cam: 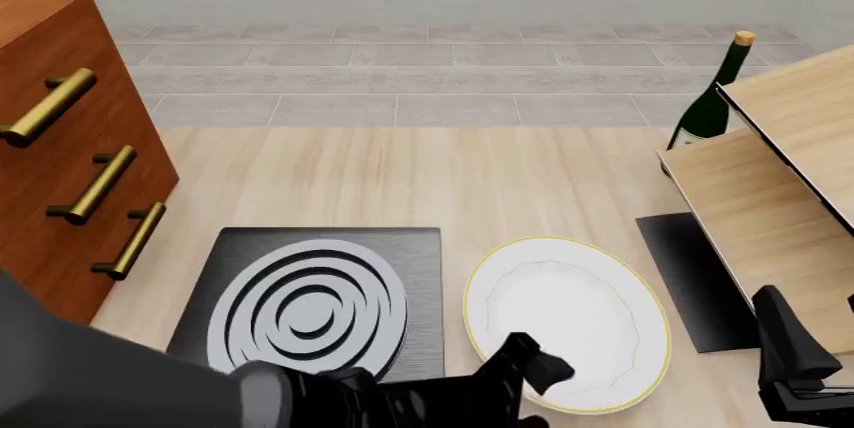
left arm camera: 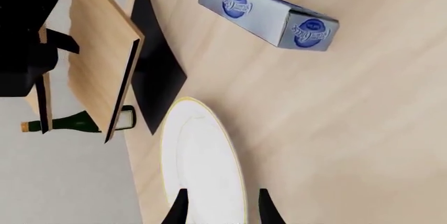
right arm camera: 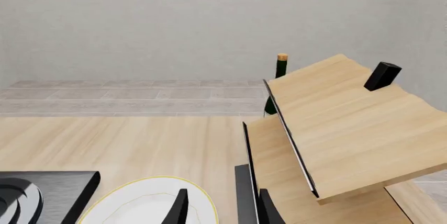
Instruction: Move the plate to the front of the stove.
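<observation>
The white plate (cam: 574, 318) with a gold rim lies flat on the table, just right of the black stove (cam: 314, 303) and its ringed burner. My left gripper (cam: 531, 366) reaches in over the plate's near-left edge. In the left wrist view the left gripper (left arm camera: 223, 211) is open, its two fingertips standing either side of the plate (left arm camera: 202, 161). My right gripper (cam: 798, 353) hangs at the near right, beside the shelf. It is open in its own view (right arm camera: 223, 211) and holds nothing. That view also catches the plate (right arm camera: 143, 203) and a corner of the stove (right arm camera: 49, 190).
A wooden drawer cabinet (cam: 67, 148) stands at the left. A two-level wooden shelf (cam: 774, 188) fills the right, with a green bottle (cam: 714, 88) behind it and a plain black mat (cam: 694, 278) at its foot. A blue-and-white box (left arm camera: 269, 12) lies on the table.
</observation>
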Available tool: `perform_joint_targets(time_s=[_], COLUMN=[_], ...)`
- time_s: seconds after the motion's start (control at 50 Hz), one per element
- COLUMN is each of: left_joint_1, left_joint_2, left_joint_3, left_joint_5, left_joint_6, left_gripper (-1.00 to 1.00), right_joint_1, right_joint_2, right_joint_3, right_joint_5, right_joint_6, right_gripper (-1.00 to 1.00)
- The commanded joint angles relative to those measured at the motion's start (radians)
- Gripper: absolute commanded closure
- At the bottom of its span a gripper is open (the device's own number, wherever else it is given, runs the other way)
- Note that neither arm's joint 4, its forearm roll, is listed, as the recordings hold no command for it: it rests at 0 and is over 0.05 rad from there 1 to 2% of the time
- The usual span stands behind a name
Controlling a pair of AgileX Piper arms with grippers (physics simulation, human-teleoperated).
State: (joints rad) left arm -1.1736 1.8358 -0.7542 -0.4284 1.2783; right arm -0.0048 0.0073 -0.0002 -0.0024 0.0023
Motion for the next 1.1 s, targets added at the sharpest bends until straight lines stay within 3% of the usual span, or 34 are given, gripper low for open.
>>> perform_joint_targets(time_s=[0.02,1.1], left_joint_1=[0.026,0.065], left_joint_2=[0.008,0.114], left_joint_3=[-0.004,-0.061], left_joint_5=[-0.007,-0.035], left_joint_6=[0.015,0.031], left_gripper=[-1.0,-1.0], right_joint_1=[0.0,0.0], right_joint_2=[0.0,0.0], right_joint_3=[0.0,0.0], right_joint_5=[0.0,0.0], right_joint_6=[0.0,0.0], right_gripper=[-1.0,-1.0])
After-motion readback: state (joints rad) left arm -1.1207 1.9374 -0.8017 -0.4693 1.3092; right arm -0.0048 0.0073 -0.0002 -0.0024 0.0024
